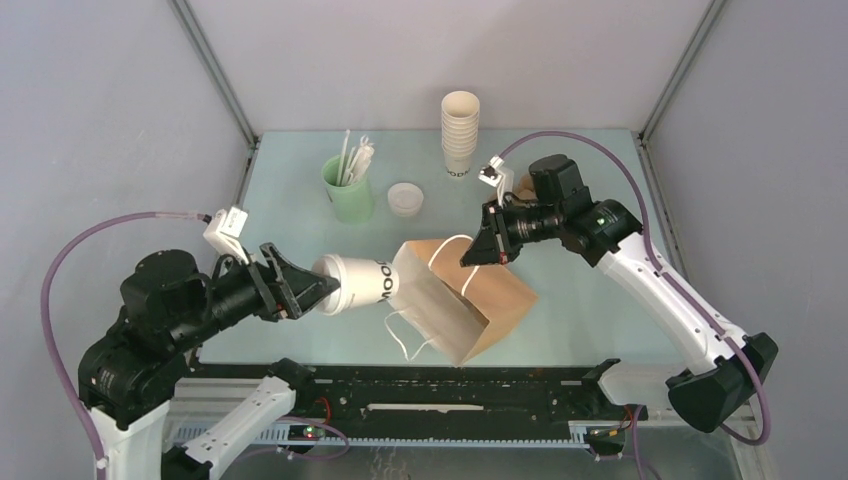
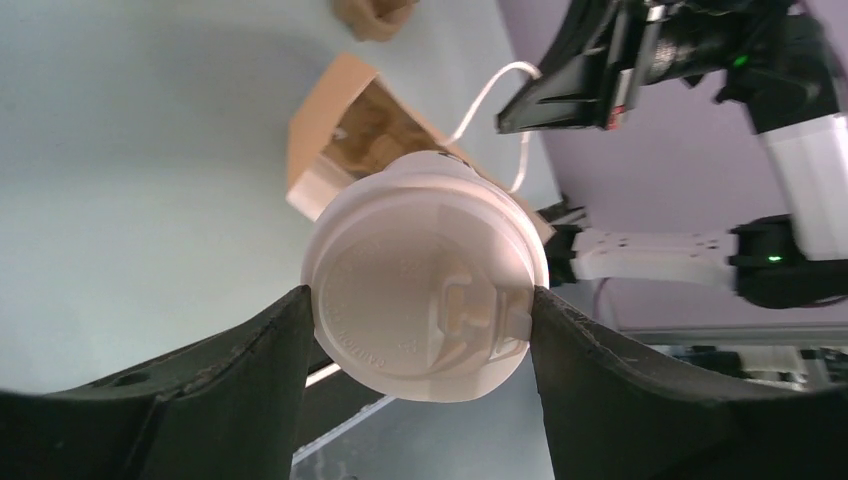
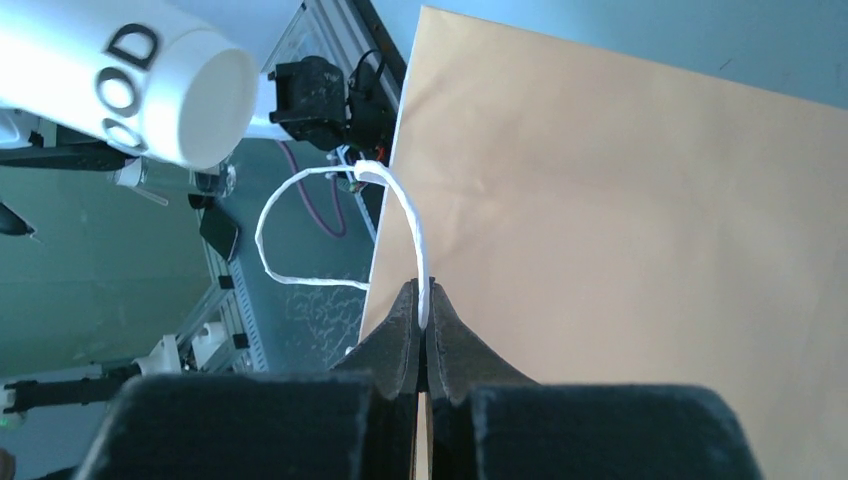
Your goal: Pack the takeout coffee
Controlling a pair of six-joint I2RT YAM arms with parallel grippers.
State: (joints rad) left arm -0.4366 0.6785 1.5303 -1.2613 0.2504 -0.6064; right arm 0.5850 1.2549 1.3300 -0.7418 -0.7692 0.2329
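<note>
Lab test cell: plain grey walls (image 1: 100, 100), metal frame posts (image 1: 215, 70), robot arms (image 1: 650, 270) bolted at tabletop (image 1: 300, 180) edge.

Paper and plastic
Noted smooth white paper on the cup (image 1: 362, 282), moulded plastic on its lid (image 2: 425, 300), matt brown paper on the bag (image 1: 497, 300).

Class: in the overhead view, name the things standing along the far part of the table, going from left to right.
Green cup with straws → loose white lid → stack of paper cups.

Left pincer (image 1: 324, 289) gripping wide, right pincer (image 3: 422, 318) — clamped
</note>
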